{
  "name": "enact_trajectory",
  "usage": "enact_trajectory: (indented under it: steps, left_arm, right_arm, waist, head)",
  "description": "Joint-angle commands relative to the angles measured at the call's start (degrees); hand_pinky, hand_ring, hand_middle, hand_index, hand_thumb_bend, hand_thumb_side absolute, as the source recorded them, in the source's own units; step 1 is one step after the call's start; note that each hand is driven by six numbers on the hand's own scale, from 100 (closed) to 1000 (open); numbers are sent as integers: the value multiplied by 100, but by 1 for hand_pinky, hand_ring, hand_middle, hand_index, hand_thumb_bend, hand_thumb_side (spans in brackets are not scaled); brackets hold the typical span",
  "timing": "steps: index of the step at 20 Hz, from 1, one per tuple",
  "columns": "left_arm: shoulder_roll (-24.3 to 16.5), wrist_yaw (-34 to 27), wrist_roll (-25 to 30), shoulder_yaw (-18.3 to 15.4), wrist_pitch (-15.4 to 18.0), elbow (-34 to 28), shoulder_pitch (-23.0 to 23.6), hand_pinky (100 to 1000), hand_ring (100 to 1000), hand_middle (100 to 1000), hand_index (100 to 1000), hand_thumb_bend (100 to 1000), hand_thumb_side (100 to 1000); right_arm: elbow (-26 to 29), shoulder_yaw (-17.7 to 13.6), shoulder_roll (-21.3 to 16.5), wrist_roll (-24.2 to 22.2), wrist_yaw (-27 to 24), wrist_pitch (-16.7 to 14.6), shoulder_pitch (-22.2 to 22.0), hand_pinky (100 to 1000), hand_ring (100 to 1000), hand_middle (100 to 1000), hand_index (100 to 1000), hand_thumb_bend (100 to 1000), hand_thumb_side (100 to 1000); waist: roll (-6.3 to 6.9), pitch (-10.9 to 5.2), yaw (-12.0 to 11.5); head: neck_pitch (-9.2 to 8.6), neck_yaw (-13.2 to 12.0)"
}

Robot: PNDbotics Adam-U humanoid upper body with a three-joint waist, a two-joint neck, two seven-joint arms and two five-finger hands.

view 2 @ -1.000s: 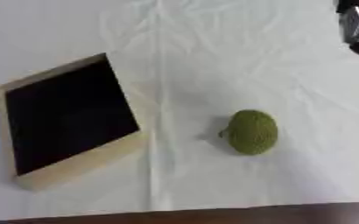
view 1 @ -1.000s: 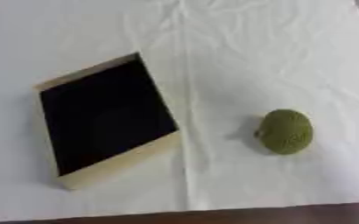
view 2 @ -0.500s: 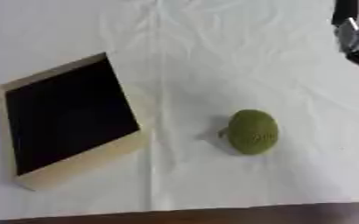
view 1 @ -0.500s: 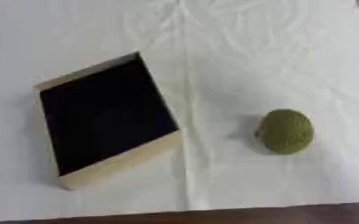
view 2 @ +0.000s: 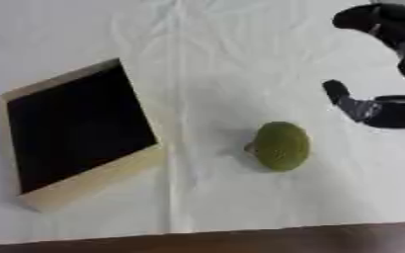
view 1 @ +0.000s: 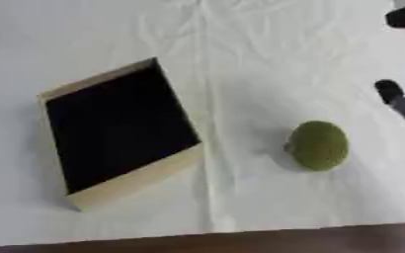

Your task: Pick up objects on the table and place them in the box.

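A round, rough green object lies on the white cloth, right of centre. A shallow tan box with a black inside sits askew on the left, with nothing in it. My right hand comes in from the upper right, above and to the right of the green object and apart from it. Its fingers and thumb are spread and hold nothing. My left hand shows in neither view.
A white creased cloth covers the table. A dark table edge runs along the bottom of the view.
My right hand has moved in from the upper right corner toward the green object. The box and the green object have stayed where they were.
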State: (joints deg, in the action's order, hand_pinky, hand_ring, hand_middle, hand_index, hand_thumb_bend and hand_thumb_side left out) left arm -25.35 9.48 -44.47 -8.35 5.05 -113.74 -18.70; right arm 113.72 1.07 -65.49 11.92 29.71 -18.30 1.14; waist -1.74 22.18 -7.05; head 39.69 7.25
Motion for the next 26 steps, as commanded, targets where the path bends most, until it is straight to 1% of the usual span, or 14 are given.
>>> enact_trajectory:
  steps: [1, 6, 8, 10, 13, 14, 17, 18, 19, 21, 24, 26]
  left_arm:
    - [-196, 14, -1, -31, -16, -85, -25, 585, 647, 658, 726, 939, 808]
    - [-206, 15, 2, -26, -19, -85, -19, 584, 647, 658, 726, 939, 808]
    - [-211, 16, 3, -26, -22, -85, -11, 584, 647, 658, 726, 939, 808]
    - [-212, 16, 4, -23, -21, -85, -15, 584, 648, 658, 725, 939, 808]
    - [-202, 10, 10, -16, -23, -85, -18, 583, 647, 658, 725, 940, 807]
    - [-199, 8, 11, -15, -24, -85, -17, 583, 647, 658, 725, 940, 807]
    - [-191, -2, 16, -8, -25, -85, -26, 582, 648, 658, 724, 940, 806]
    - [-186, -7, 19, -3, -25, -85, -30, 582, 648, 658, 724, 940, 806]
    - [-182, -12, 24, 1, -26, -85, -34, 582, 647, 658, 724, 941, 806]
    - [-175, -19, 31, 7, -26, -85, -39, 581, 647, 658, 724, 940, 805]
    - [-159, -34, 46, 22, -27, -85, -53, 580, 647, 658, 723, 941, 805]
    - [-151, -41, 55, 29, -27, -85, -59, 580, 647, 658, 723, 942, 804]
  right_arm:
    - [87, 49, -204, -275, 301, -112, -33, 880, 883, 853, 930, 263, 546]
    - [87, 235, -135, -690, 694, -172, -129, 884, 894, 864, 943, 263, 543]
    - [87, 264, -140, -871, 758, -189, -133, 885, 898, 866, 948, 279, 515]
    - [87, 293, -164, -1057, 739, -187, -126, 886, 897, 852, 946, 292, 484]
    - [87, 330, -180, -1313, 559, -134, -69, 890, 897, 842, 945, 304, 437]
    - [87, 336, -182, -1391, 485, -93, -46, 890, 896, 838, 944, 303, 432]
    - [87, 387, -201, -1613, 252, 96, 25, 885, 880, 798, 918, 298, 361]
    - [87, 432, -205, -1684, 176, 169, 47, 886, 882, 798, 921, 296, 349]
    - [87, 472, -210, -1752, 98, 243, 70, 888, 886, 800, 930, 298, 314]
    - [87, 524, -226, -1910, -72, 411, 118, 893, 891, 804, 948, 286, 276]
    - [87, 632, -236, -2174, -339, 678, 248, 900, 904, 813, 963, 206, 317]
    - [87, 683, -240, -2358, -524, 862, 328, 902, 912, 821, 973, 187, 297]
  waist:
    - [-79, -212, 17]
    - [-93, -216, 26]
    - [-99, -214, 33]
    - [-104, -211, 34]
    - [-104, -203, 23]
    - [-103, -199, 18]
    - [-100, -186, 2]
    - [-99, -181, -5]
    - [-98, -176, -11]
    - [-95, -164, -22]
    - [-91, -145, -51]
    - [-88, -130, -70]
  head:
    - [0, -16]
    - [-4, -11]
    - [-2, -15]
    - [-6, -6]
    - [-16, 11]
    - [-16, 16]
    - [-13, 36]
    - [-15, 46]
    - [-16, 54]
    - [-18, 73]
    - [-25, 104]
    - [-34, 127]
